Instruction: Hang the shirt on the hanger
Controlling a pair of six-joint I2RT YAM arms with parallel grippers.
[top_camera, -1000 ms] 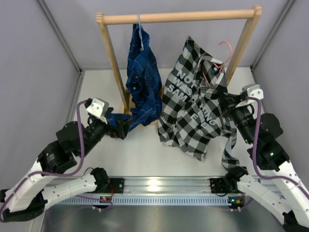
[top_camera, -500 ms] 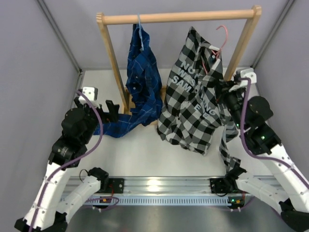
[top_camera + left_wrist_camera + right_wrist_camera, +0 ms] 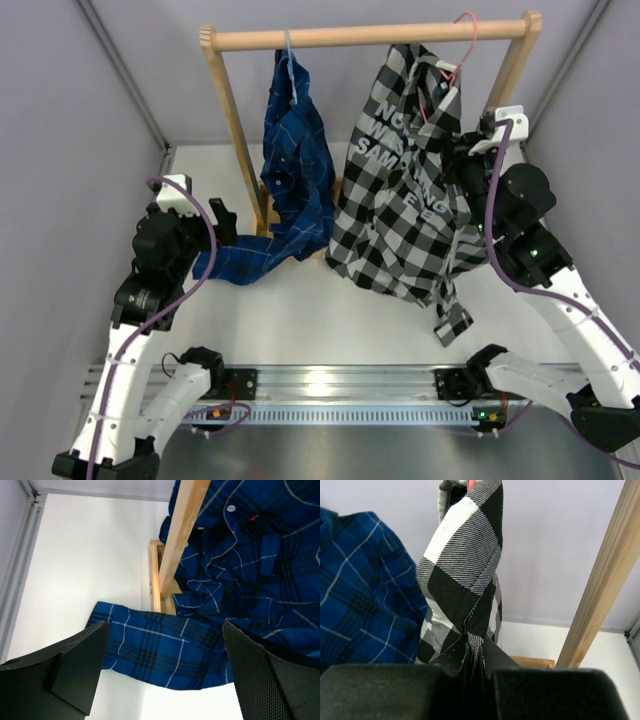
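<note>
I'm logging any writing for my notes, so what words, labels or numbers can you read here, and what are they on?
"NO": top line of the large white lettering on the shirt; the rest is lost in folds.
"SAM" and "ING": lower lines on the same shirt, partly folded away.
Nothing else is readable in any view.

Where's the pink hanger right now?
Top view, upper right: the hanger has its hook at the wooden rail near the right post, its wire running down into the collar of the checked shirt.
</note>
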